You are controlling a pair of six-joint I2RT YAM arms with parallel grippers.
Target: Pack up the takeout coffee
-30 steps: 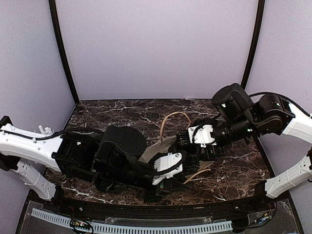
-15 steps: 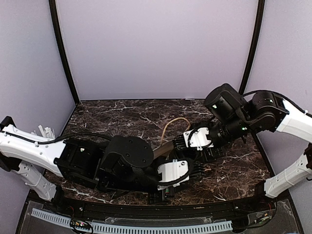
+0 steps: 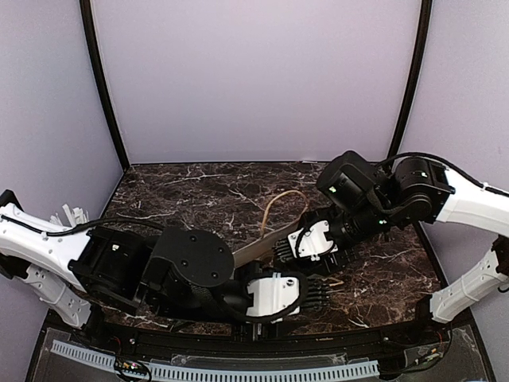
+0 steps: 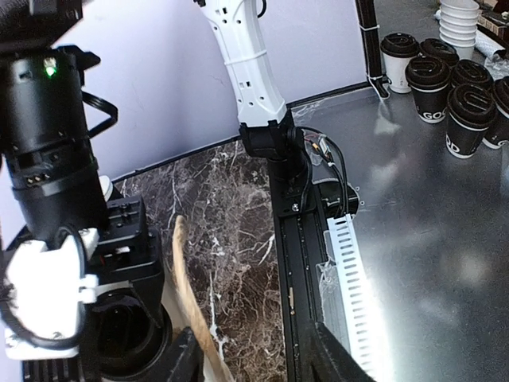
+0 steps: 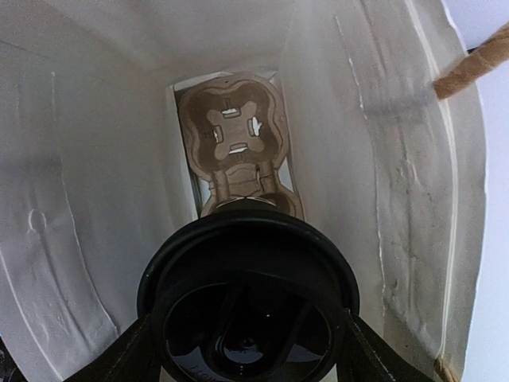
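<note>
— Where's the takeout coffee [image 5: 248, 294]?
— Inside the white bag [image 5: 95, 199], above the cardboard carrier [image 5: 235, 135], clamped between the right fingers [image 5: 131, 354].
— And the left fingers [image 4: 330, 362]?
— Beside the bag's handle [image 4: 184, 270]; can't tell their grip.

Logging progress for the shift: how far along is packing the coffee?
Done: the coffee has its lid on, the right pincer grips it, and it sits inside the mouth of the bag. In hand: it hangs above the carrier on the bag's floor. Left: seat it in a slot (the one in view is empty), then let go.
</note>
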